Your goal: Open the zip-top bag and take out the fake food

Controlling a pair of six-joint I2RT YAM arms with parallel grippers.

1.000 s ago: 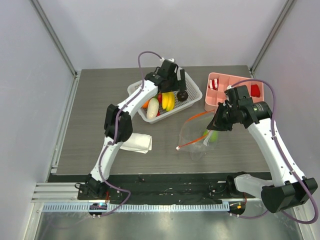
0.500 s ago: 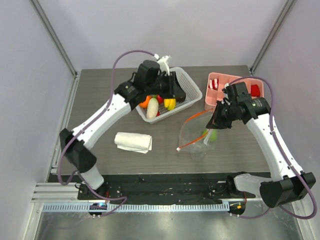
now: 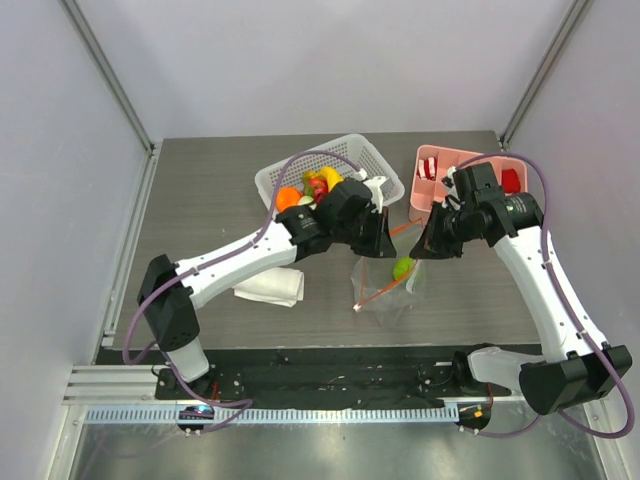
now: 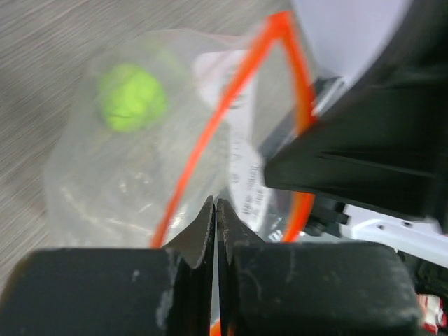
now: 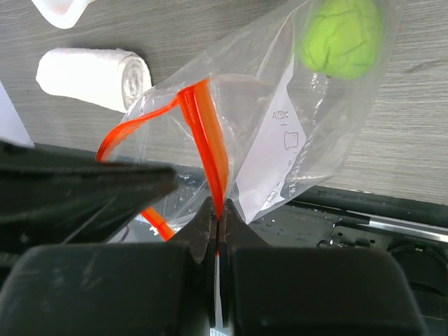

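**top external.** zip-top bag [image 3: 385, 292]: clear limp pouch held up over the desk [image 3: 200, 200], at 5 o'clock from the white basket [image 3: 268, 180], mouth gaping. one piece of fake food, a green apple [image 3: 403, 267], lies inside toward the bag's 1 o'clock corner. the other pieces sit in the basket. right fingers [image 3: 425, 247] at the bag's 2 o'clock. left fingers [image 3: 380, 243] at its 12 o'clock, by the rim. rolled white cloth [image 3: 270, 288] at 9 o'clock, pink tray [image 3: 440, 160] at 1 o'clock.

**left wrist.** left fingers [image 4: 210, 217] pressed together, tips over the open mouth. blurred, so whether any film is nipped cannot be told. apple [image 4: 131, 96] at 10 o'clock from the tips.

**right wrist.** right fingers [image 5: 210, 217] clamped on the orange-red zip strip [image 5: 203, 133], one lip raised. apple [image 5: 341, 35] at 1 o'clock, deep in the pouch.

**handling, judged.** film light, soft and slippery, so it will sag and fold. the zip strip looks stiffest and is the best hold, one lip per arm. apple small, hard and smooth, likely to roll, so pinch it across the middle.
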